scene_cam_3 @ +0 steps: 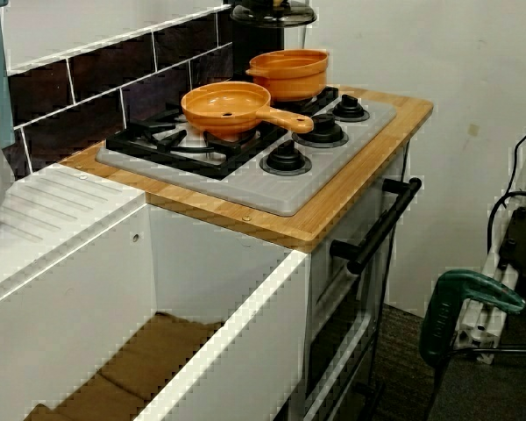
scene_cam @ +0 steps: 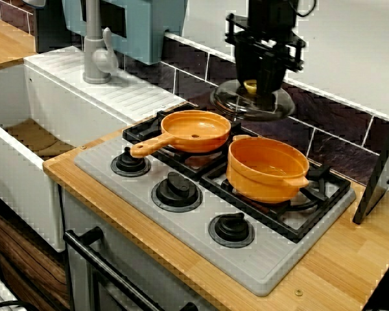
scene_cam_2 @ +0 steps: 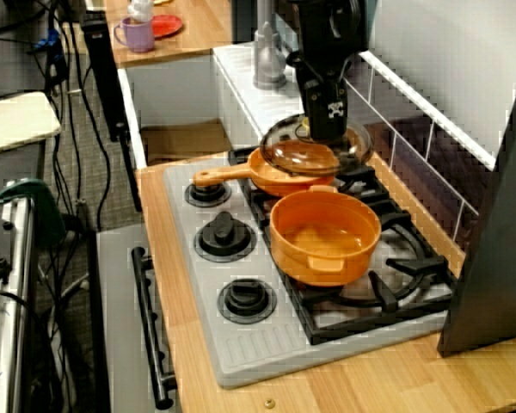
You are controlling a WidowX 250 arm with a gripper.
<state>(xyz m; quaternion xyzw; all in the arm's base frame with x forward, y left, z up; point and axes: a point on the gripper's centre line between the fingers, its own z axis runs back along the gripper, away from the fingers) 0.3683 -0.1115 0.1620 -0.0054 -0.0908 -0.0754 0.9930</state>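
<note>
Glass lid (scene_cam: 233,105) hangs directly beneath the tool (scene_cam: 262,94), which is clamped on its knob (scene_cam: 249,86), behind the frying pan (scene_cam: 196,131).

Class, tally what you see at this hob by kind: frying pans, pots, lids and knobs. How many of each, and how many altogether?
orange frying pan: 1
orange pot: 1
glass lid: 1
black knobs: 3
Total: 6

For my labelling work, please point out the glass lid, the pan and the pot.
lid (scene_cam: 223,102), front view, left glass rim.
pan (scene_cam: 196,131), front view, inside bottom.
pot (scene_cam: 271,171), front view, inside bottom.
</note>
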